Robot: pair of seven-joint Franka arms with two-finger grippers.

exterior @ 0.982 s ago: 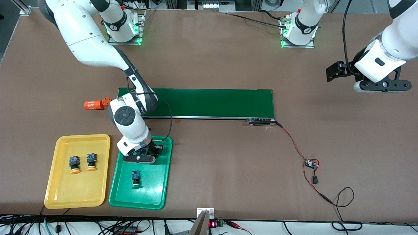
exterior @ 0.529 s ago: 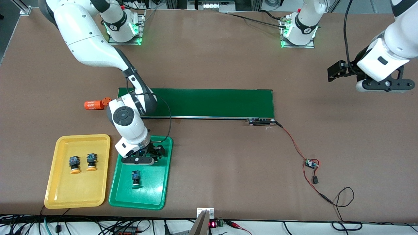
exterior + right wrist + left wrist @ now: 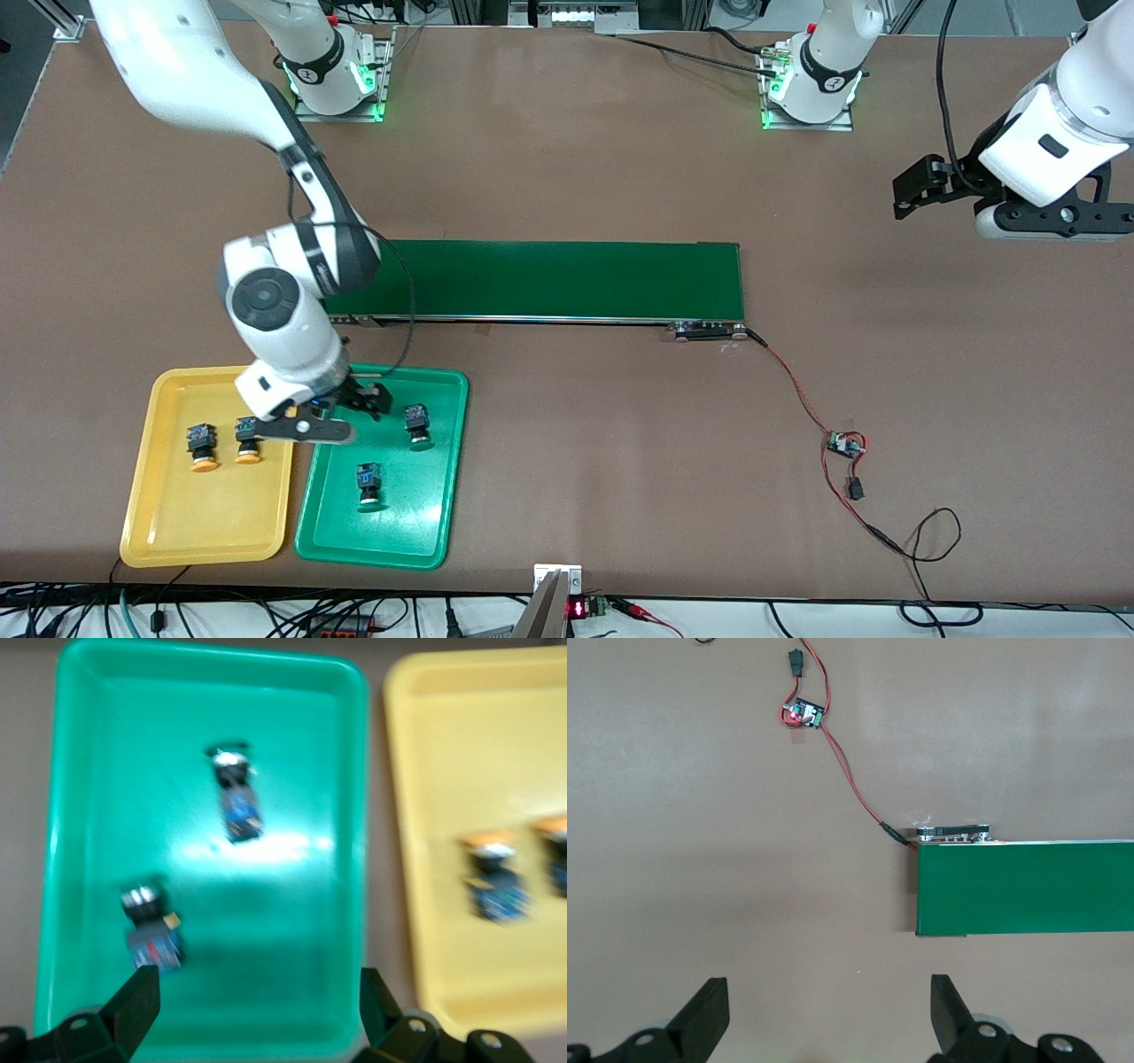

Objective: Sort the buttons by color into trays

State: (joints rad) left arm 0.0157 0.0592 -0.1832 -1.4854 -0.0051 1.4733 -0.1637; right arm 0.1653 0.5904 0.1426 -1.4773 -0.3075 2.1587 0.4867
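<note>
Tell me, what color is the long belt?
Dark green; the conveyor belt shows best in the front view.

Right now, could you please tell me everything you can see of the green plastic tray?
The shallow green plastic tray is a glossy rectangle with rounded corners and a raised rim, lying flat on the brown table, close alongside the yellow plastic tray of equal size, nearer the front camera than the conveyor belt. Two green-capped push-button switches lie in it, one farther from the camera, one nearer. The right pincer hangs open above its edge.
</note>
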